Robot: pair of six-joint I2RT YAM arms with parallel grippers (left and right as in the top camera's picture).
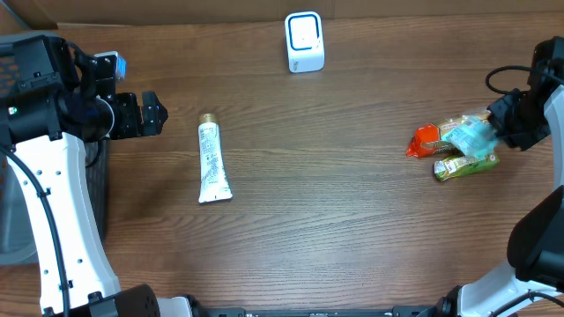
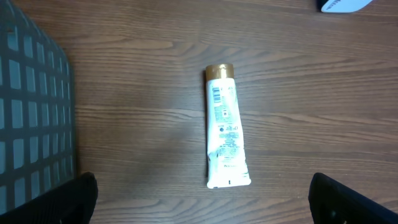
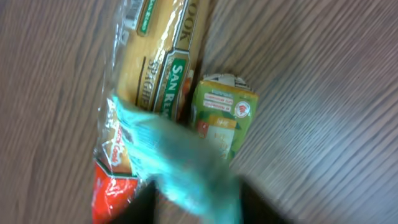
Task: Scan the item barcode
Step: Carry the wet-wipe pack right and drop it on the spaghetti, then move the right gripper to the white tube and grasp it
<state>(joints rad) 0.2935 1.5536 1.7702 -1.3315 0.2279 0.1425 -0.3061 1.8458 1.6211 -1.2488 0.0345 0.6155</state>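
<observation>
A white tube with a gold cap point(image 1: 213, 163) lies flat on the wooden table, its barcode facing up near the cap point(image 2: 217, 94). My left gripper point(image 1: 159, 113) hovers left of it, open and empty, its dark fingertips point(image 2: 81, 199) at the bottom corners of the left wrist view. The white scanner point(image 1: 304, 42) stands at the far middle. At the right, my right gripper point(image 1: 504, 128) is over a pile, and a blurred teal packet point(image 3: 180, 168) fills the gap between its fingers. I cannot tell whether they press on it.
The pile holds a red-ended spaghetti pack point(image 3: 161, 62), seen in the overhead view as an orange-red end point(image 1: 426, 139), and a green carton point(image 1: 465, 165). A grey mesh basket point(image 2: 31, 112) sits at the table's left edge beside the left arm.
</observation>
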